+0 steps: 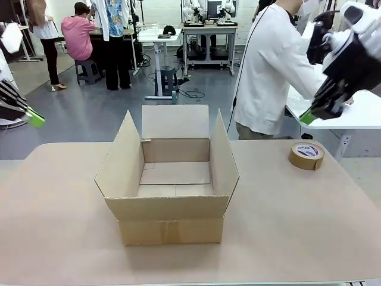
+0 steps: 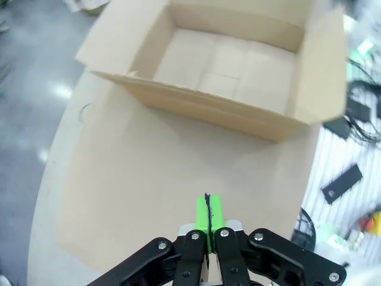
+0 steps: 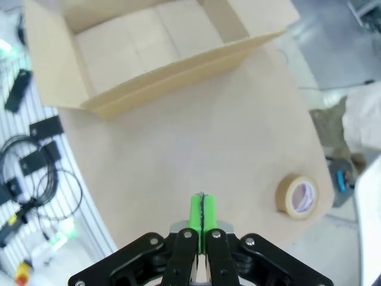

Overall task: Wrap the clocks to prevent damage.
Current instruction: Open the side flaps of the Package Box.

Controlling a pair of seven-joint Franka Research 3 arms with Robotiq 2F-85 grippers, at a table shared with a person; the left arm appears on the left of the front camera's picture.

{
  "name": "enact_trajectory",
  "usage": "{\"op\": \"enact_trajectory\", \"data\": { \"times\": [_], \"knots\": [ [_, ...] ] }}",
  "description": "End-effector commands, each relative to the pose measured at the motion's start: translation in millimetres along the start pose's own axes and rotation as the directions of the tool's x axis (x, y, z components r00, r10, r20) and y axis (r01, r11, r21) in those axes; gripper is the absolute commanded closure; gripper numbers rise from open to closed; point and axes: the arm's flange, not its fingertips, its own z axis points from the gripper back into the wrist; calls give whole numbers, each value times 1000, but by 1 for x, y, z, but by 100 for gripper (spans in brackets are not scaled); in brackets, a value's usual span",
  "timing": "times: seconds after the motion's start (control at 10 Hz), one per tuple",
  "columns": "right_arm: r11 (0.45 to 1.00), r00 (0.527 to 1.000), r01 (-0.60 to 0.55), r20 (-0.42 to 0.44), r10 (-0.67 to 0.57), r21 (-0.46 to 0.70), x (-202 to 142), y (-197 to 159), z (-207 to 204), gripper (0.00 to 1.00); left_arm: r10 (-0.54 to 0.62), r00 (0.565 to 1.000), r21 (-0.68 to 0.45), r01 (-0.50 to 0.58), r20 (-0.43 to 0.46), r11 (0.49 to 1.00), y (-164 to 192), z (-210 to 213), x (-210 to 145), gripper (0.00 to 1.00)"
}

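No clocks show; they are out of view. An open cardboard box point(image 1: 172, 179) with raised flaps stands empty in the middle of the table, also seen as the box point(image 2: 232, 65) in the left wrist view and the box point(image 3: 143, 47) in the right wrist view. My left gripper point(image 1: 36, 119) hangs high at the left edge, shut on nothing, its green pads point(image 2: 208, 213) pressed together. My right gripper point(image 1: 308, 117) is raised at the upper right near the person, also shut and empty, pads point(image 3: 202, 211) touching.
A roll of brown tape point(image 1: 306, 155) lies flat at the table's far right, seen too as the tape point(image 3: 297, 196). A person in white point(image 1: 271, 65) stands at the far side, turned toward a white side table point(image 1: 357, 116). The tan tabletop point(image 1: 286, 226) surrounds the box.
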Motion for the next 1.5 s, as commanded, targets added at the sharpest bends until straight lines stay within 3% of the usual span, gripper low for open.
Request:
{"op": "enact_trajectory", "data": {
  "times": [0.0, 0.2, 0.3, 0.4, 0.5, 0.7, 0.8, 1.1, 1.4],
  "knots": [
    [988, 993, -112, 59, 106, 107, 4, -27, 29, 99, -118, 993, -59, 118, -7, 991, 21, 33, 4, 100],
    [940, 970, -228, 148, 195, 254, -10, -31, 48, 99, -211, 977, -136, 208, -6, 969, 32, 49, -13, 100],
    [932, 970, -235, 124, 208, 276, -18, -31, 51, 99, -211, 977, -166, 215, 39, 962, 38, 57, -25, 100],
    [944, 975, -216, 98, 198, 248, -19, -32, 48, 99, -202, 976, -145, 211, 76, 967, 39, 60, -30, 100],
    [955, 971, -214, 150, 185, 207, -12, -24, 52, 99, -202, 979, -122, 201, 4, 972, 25, 52, -13, 100],
    [947, 973, -216, 137, 188, 239, -19, -25, 54, 99, -206, 978, -129, 208, 29, 970, 32, 59, -27, 99],
    [950, 971, -217, 149, 187, 226, 10, -14, 46, 99, -168, 985, -80, 170, 33, 982, 27, 55, -7, 99],
    [943, 990, -123, 110, 93, 310, 93, -18, -17, 99, -118, 993, -94, 118, 6, 989, 22, 25, 68, 99],
    [952, 997, 65, 7, -71, 299, 153, -5, -100, 99, 25, 998, -33, -27, -56, 999, 11, -49, 126, 99]
  ]
}}
